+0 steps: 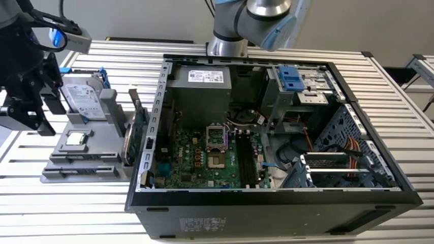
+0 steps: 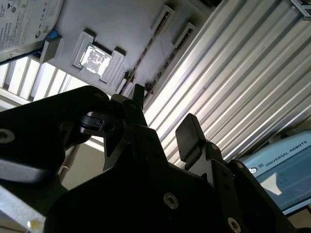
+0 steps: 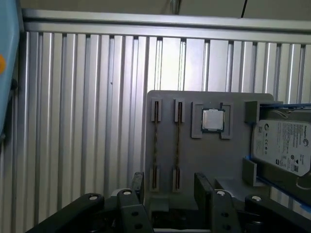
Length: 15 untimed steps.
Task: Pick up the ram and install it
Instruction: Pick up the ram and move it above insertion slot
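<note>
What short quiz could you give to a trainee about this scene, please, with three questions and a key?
1. True or false: the gripper is open and holds nothing.
2. In the gray holder, what sits between the ram and the hard drive? A) a fan B) the processor chip C) a screwdriver
3. In the exterior view, on which side of the computer case does the holder stand?
Key: 1 true; 2 B; 3 the exterior view's left.

On the gray holder [image 3: 194, 158]: two ram sticks [image 3: 155, 144] [image 3: 177, 144], one processor chip [image 3: 212, 120], one hard drive [image 3: 282, 145]. Against the holder's side, one green card [image 1: 137, 133]; just beside the holder, one open computer case [image 1: 271, 213].
</note>
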{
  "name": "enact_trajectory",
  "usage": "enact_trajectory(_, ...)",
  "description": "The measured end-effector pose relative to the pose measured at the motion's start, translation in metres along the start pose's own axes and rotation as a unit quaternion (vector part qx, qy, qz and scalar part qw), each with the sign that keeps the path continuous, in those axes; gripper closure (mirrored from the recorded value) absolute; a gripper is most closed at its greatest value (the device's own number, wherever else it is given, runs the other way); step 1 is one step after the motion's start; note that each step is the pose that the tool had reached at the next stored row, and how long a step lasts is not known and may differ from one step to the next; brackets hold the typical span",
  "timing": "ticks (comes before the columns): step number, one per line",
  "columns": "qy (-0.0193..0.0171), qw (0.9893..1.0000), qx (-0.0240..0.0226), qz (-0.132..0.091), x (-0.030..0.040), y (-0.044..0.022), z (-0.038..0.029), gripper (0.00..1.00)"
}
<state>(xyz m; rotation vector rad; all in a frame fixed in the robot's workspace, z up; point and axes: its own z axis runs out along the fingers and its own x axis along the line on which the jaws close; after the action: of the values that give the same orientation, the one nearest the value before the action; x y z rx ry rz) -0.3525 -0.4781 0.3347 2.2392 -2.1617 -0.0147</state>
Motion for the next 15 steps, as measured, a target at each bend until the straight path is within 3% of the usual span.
enact_trajectory(15,0.0,1.0,-0.0001,0.0,0.0002,-0.0005,0.019,0.0)
